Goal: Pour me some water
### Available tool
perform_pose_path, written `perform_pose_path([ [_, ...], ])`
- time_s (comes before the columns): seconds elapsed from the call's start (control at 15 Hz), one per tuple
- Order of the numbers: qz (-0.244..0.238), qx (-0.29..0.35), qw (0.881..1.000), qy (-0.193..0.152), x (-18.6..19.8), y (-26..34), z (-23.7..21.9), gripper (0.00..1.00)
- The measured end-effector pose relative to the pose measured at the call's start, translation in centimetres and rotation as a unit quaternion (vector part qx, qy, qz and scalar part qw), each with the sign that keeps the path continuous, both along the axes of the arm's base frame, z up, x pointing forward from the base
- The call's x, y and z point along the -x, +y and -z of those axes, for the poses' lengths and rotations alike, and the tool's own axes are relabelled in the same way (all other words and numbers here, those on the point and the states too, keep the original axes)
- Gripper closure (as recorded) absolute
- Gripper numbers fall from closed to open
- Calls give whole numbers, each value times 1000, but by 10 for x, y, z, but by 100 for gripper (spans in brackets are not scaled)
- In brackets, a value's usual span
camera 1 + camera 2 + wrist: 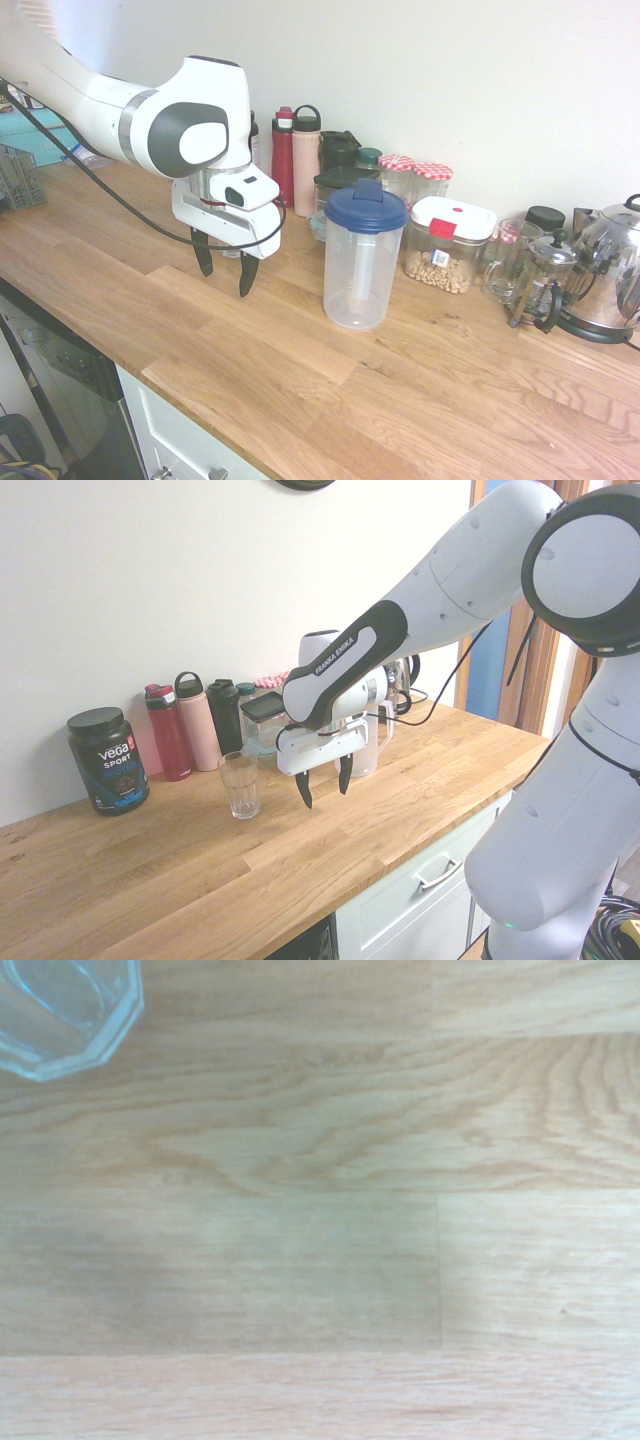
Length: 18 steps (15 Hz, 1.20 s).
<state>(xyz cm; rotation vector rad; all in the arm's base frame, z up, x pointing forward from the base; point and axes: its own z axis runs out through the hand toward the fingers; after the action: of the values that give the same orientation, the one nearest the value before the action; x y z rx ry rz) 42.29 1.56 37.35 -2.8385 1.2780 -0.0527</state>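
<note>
Bare wooden counter fills the near part of the scene, and nothing stands on these front planks. Above it my gripper hangs in the air and points straight down. Its two dark fingers are spread apart and they hold nothing. They do not touch the wood.

In the first exterior view, the clear plastic pitcher with the blue lid stands upright on the counter, just to the right of my gripper and apart from it. I cannot tell how much water is inside. The drinking glass shows in the second exterior view, upright on the counter just to the left of my gripper, also not touching it. In the wrist view only a corner of this glass appears, with its angular rim, and the rest is plain wood.

Far along the wall stands a row of things: a red bottle, a pink bottle, two jars with red checked lids, a white-lidded container with nuts, a French press and a shiny kettle. A black tub of sport powder stands at the left end of the row in the second exterior view.
</note>
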Motion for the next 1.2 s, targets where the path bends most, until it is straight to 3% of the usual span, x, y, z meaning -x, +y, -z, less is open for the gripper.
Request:
perform_pose_path([
  [0.2,0,-2,1000,-4,-2,0,-4,0],
  [0.33,-32,-5,999,-18,-2,-6,-23,0],
  [0.67,-146,6,983,-114,23,-44,-107,0],
  [0.8,-169,-2,976,-139,42,-72,-133,0],
  [1.2,-143,-14,972,-187,88,-168,-174,0],
])
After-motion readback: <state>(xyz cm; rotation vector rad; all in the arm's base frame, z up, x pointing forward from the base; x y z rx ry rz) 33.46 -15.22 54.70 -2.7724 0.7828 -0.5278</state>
